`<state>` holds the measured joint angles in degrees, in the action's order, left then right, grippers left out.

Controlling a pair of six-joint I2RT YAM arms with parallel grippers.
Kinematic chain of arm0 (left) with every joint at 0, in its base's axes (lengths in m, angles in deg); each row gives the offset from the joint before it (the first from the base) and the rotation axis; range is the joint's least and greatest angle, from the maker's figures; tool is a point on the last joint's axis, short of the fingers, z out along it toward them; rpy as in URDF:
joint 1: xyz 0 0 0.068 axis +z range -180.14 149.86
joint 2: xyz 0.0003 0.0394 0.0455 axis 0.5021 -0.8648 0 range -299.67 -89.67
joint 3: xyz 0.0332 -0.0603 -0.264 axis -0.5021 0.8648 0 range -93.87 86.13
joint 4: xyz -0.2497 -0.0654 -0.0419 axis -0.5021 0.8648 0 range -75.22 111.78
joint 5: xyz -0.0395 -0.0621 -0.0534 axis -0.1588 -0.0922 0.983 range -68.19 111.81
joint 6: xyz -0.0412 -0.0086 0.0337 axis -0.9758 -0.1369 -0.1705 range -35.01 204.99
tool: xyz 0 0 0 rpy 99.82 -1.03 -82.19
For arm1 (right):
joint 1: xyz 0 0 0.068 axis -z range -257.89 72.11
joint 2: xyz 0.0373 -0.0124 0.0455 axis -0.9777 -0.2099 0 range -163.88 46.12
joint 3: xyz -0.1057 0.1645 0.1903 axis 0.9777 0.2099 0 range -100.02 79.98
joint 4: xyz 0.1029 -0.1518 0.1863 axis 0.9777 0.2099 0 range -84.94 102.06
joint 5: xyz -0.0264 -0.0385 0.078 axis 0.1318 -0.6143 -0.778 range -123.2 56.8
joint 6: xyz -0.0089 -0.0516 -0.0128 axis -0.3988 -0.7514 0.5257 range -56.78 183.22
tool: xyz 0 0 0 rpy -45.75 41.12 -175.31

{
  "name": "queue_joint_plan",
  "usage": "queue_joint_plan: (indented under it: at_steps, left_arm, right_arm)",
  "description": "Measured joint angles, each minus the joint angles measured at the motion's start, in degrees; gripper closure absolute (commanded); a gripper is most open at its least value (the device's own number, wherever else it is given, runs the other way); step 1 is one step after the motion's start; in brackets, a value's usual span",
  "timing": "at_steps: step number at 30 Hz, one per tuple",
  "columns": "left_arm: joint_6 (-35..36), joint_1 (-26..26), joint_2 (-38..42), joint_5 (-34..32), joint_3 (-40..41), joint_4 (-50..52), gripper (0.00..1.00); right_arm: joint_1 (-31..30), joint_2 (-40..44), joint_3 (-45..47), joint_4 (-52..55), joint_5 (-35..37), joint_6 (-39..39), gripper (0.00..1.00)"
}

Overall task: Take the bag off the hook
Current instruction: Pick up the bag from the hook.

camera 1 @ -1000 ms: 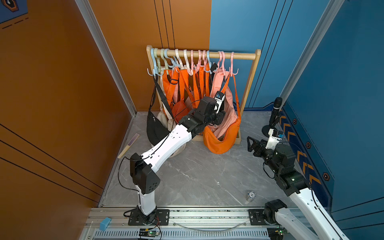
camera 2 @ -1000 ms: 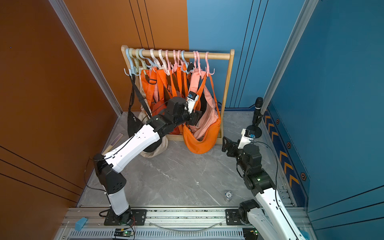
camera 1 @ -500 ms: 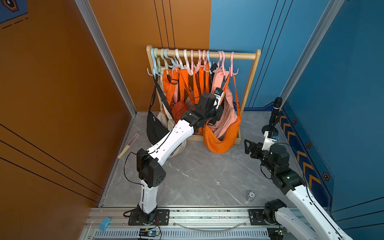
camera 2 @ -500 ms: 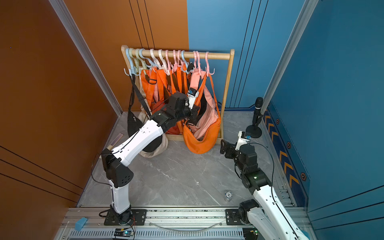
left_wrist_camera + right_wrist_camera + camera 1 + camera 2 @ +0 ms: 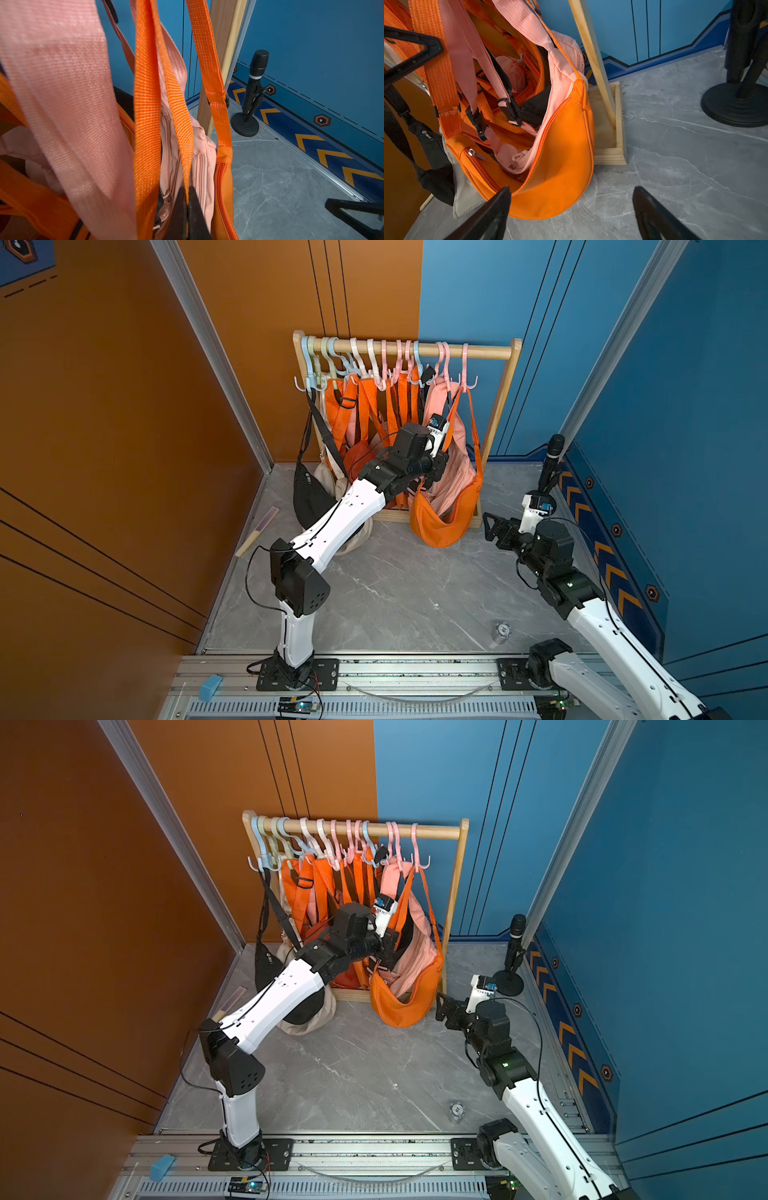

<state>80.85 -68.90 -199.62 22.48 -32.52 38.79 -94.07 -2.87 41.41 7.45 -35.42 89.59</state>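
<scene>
L gripper (image 5: 188,204) now pinched tight on orange strap (image 5: 180,128) of orange bag (image 5: 444,518); a sec ago its jaws stood apart. Bag unmoved, still hanging off pink hook (image 5: 466,373) at the rack (image 5: 505,406) end nearest R arm, belly low by rack base. R gripper (image 5: 571,190) spread wide, empty, has crept closer to bag, not touching. Mic stand (image 5: 548,464) unchanged.

The left arm (image 5: 345,514) and right arm (image 5: 602,626) have white shells, black joint blocks and thin black cables.
</scene>
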Motion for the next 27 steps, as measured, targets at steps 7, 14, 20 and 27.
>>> queue_joint_plan:
  at_steps: [7,14,20,27]
  left_arm:
    - [-2.05,2.47,3.21,3.02,0.68,-0.22,1.0]
    - [-3.26,4.44,4.33,4.39,3.34,-0.68,1.0]
    - [-4.11,5.35,4.87,5.49,5.68,-1.7,1.0]
    - [-4.68,6.19,6.27,6.75,6.25,-3.54,1.0]
  right_arm:
    - [0.55,-9.03,-9.33,-2.19,-5.03,-1.6,0.05]
    - [3.76,-19.87,-20.76,-3.5,-9.6,-3.5,0.08]
    - [5.07,-29.24,-32.81,-3.21,-12.48,-6.16,0.17]
    - [5.27,-39.26,-46.4,-0.87,-14.67,-10.12,0.23]
